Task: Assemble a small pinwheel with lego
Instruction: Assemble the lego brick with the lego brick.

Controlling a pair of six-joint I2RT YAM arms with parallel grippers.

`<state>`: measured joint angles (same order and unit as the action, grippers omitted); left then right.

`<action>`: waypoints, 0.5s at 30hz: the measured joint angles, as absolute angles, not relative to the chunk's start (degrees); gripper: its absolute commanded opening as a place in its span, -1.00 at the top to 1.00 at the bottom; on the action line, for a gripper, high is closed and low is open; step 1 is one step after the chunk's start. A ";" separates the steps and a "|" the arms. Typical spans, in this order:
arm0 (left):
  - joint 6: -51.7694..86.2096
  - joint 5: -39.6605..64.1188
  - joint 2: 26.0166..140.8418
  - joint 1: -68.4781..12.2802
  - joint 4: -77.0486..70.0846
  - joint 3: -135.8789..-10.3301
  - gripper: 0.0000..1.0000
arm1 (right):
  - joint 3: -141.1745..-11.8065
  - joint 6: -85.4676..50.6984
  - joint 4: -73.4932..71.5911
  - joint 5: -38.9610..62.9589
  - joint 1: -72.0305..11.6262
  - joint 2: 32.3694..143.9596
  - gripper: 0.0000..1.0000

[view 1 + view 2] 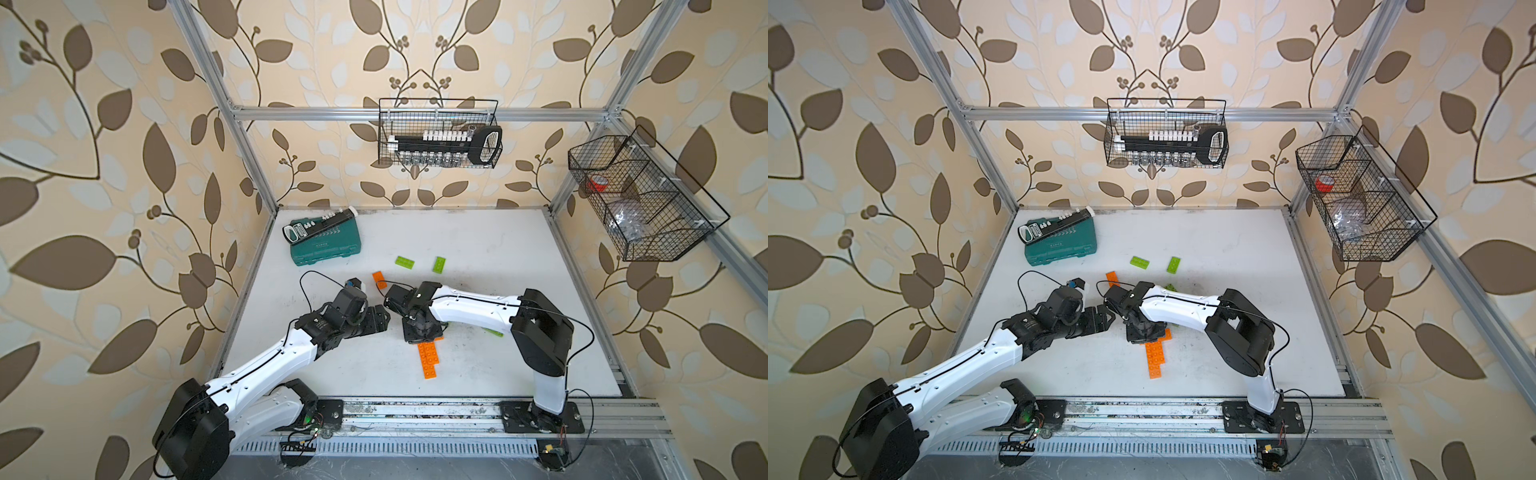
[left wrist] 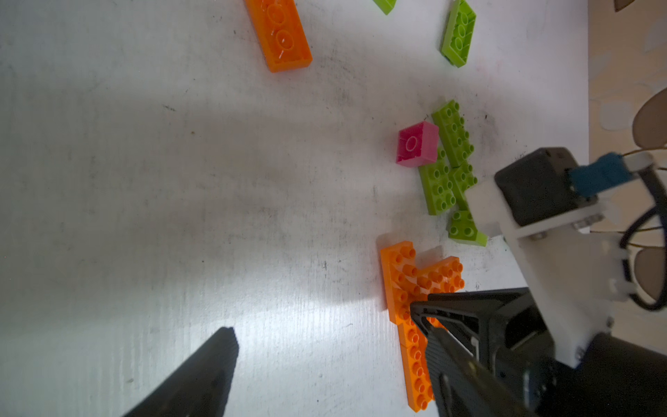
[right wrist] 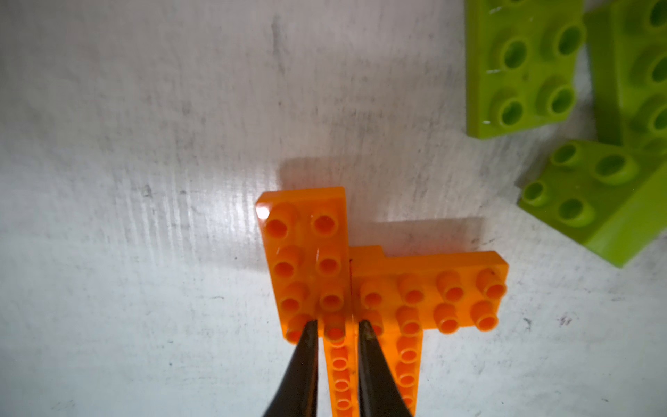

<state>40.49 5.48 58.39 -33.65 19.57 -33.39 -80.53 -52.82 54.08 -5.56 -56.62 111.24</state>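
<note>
An orange lego assembly (image 1: 430, 359) (image 3: 361, 289) of several joined bricks lies flat, studs up, near the table's middle. My right gripper (image 3: 337, 325) points down onto it. Its jaws stand a narrow gap apart, straddling one stud. Just left of it, my left gripper (image 2: 325, 325) (image 1: 380, 320) hovers wide open and empty, one finger (image 2: 444, 361) beside the assembly. A pink brick (image 2: 417, 144) lies on its side against a cluster of lime green bricks (image 2: 447, 169). A loose orange brick (image 1: 379, 279) and two loose green bricks (image 1: 405, 262) (image 1: 439, 264) lie farther back.
A teal tool case (image 1: 325, 245) with a socket rail on it sits at the back left of the white table (image 1: 498, 249). Wire baskets hang on the back wall (image 1: 440, 133) and right wall (image 1: 640, 199). An aluminium rail (image 1: 415, 415) runs along the front.
</note>
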 measured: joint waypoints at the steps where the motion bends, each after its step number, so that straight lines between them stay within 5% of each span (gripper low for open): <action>1: 40.49 5.43 58.52 -33.23 19.77 -33.43 -0.70 | -80.71 -52.69 54.06 -5.56 -56.62 111.22 0.62; 15: 34.92 1.26 82.67 -26.89 31.55 -55.81 -0.69 | -72.77 -46.37 45.84 -5.21 -52.88 92.12 0.52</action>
